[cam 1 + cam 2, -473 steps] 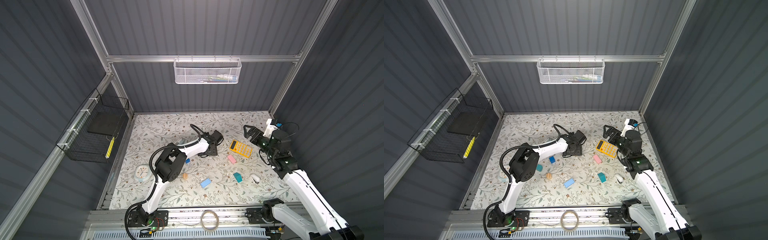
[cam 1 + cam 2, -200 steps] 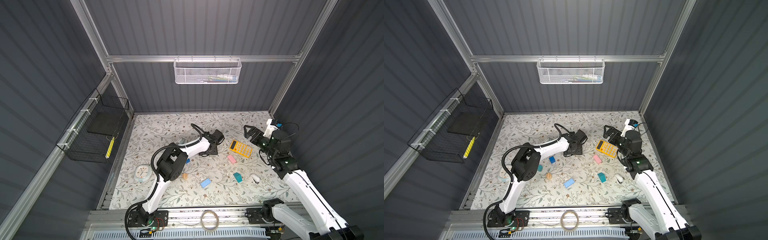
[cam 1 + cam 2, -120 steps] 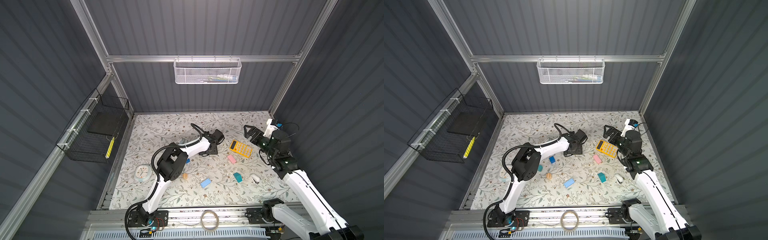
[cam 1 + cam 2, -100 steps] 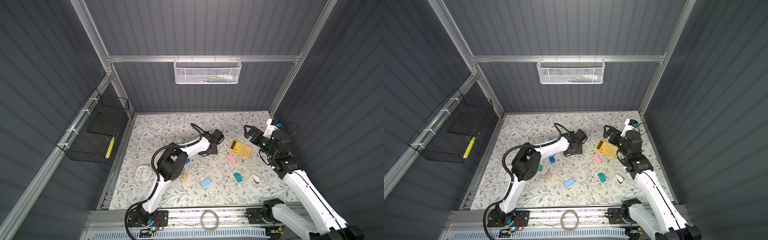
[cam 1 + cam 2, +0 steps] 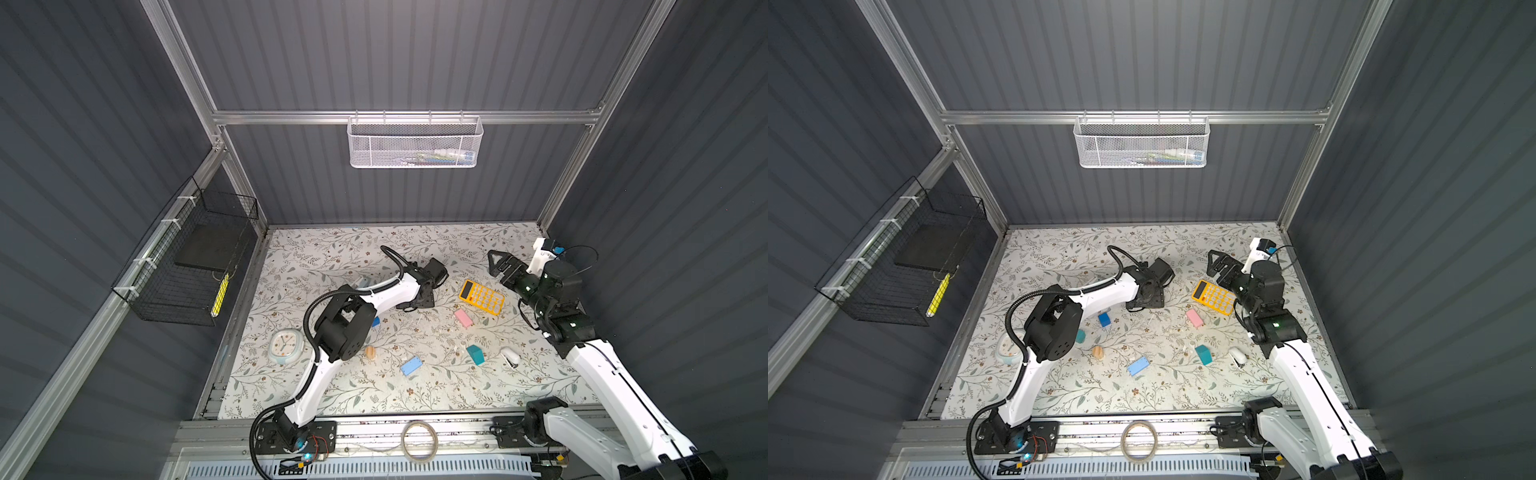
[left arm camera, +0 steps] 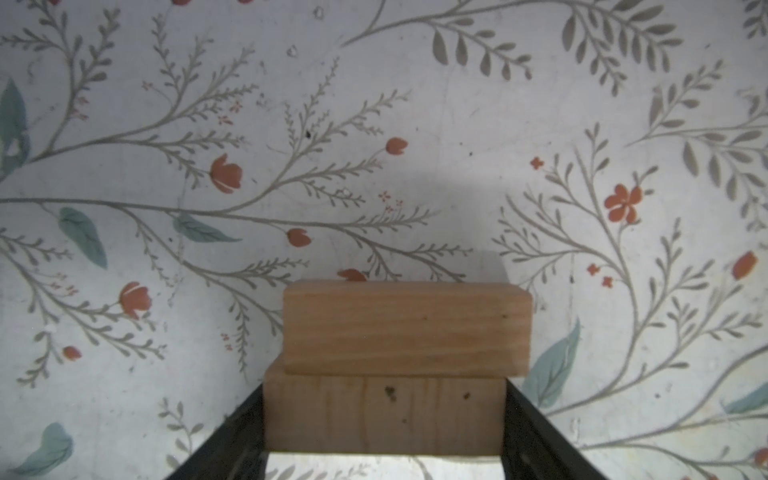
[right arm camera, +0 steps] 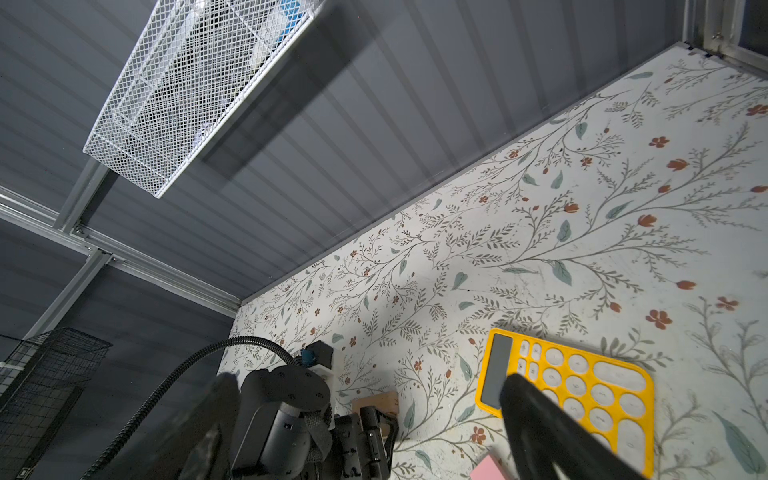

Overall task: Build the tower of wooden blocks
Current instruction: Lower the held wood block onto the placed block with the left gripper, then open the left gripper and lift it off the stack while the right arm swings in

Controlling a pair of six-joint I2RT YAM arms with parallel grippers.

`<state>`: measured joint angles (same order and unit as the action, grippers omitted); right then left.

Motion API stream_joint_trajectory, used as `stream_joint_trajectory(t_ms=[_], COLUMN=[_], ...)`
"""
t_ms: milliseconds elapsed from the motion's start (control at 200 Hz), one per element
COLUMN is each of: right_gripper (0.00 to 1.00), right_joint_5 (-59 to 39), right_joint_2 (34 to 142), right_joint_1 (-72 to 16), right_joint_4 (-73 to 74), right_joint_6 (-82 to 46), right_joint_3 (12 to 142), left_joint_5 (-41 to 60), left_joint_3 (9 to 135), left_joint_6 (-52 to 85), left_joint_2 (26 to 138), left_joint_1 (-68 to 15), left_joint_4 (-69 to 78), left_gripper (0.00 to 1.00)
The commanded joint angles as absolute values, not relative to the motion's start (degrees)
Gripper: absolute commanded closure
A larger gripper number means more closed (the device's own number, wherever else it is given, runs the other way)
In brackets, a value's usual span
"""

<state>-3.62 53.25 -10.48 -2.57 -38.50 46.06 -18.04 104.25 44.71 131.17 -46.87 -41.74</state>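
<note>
In both top views your left claw (image 5: pixel 409 305) has barely moved, low over mid-table. Your right claw (image 5: pixel 493 264) hangs fully open and empty, and the pink wooden block (image 5: pixel 463 318) lies untouched between them.

Left wrist: the jaws are wide and pressed on a plain tan wooden bar (image 6: pixel 384 415). A second tan bar (image 6: pixel 407 328) touches it just past the fingertips, so the build is barely begun.

Right wrist: the yellow calculator (image 7: pixel 582 386) lies under that open claw.

On the desk (image 5: pixel 332 257) I count two tan bars (image 6: pixel 407 328), one rounded tan piece (image 5: pixel 370 352), two teal blocks (image 5: pixel 1203 354), one dark blue block (image 5: pixel 1104 319), one light blue block (image 5: pixel 411 366), one pink block (image 5: pixel 463 318): eight in all. Besides those, one yellow calculator (image 5: pixel 482 297), one stapler (image 5: pixel 510 357), one clock (image 5: pixel 284 345), one tape roll (image 5: pixel 403 441), two wire baskets (image 5: pixel 413 145), two arms (image 5: pixel 390 293).
</note>
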Motion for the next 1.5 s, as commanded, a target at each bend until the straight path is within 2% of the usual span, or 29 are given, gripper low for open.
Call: stream_joint_trajectory(t_ms=[0, 290, 485, 1196, 1496], right_gripper=[0.01, 0.01, 0.01, 0.01, 0.01], right_joint_5=[-3.16, -3.25, -3.44, -3.33, -5.92], right_joint_2=[52.91, 53.09, 53.35, 53.72, 57.76], right_joint_1=[-10.28, -10.28, -10.2, -10.11, -10.04], right_joint_4=[-1.23, -0.97, -0.88, -0.97, 0.64], right_joint_6=[-38.2, -38.12, -38.11, -37.97, -37.97], right_joint_3=[45.35, 45.35, 45.35, 45.35, 45.98], left_joint_5=[-17.66, -16.88, -16.11, -13.98, -19.9], left_joint_3=[104.77, 105.03, 105.01, 104.53, 103.8], left_joint_6=[45.61, 45.7, 44.96, 39.39, 35.66], left_joint_2=[134.23, 133.95, 133.34, 120.27, 110.88], left_joint_1=[-46.34, -46.27, -46.39, -46.41, -46.38], left_joint_4=[-44.74, -44.65, -44.13, -42.84, -42.26], left_gripper=[0.19, 0.17, 0.0, 0.0, 0.0])
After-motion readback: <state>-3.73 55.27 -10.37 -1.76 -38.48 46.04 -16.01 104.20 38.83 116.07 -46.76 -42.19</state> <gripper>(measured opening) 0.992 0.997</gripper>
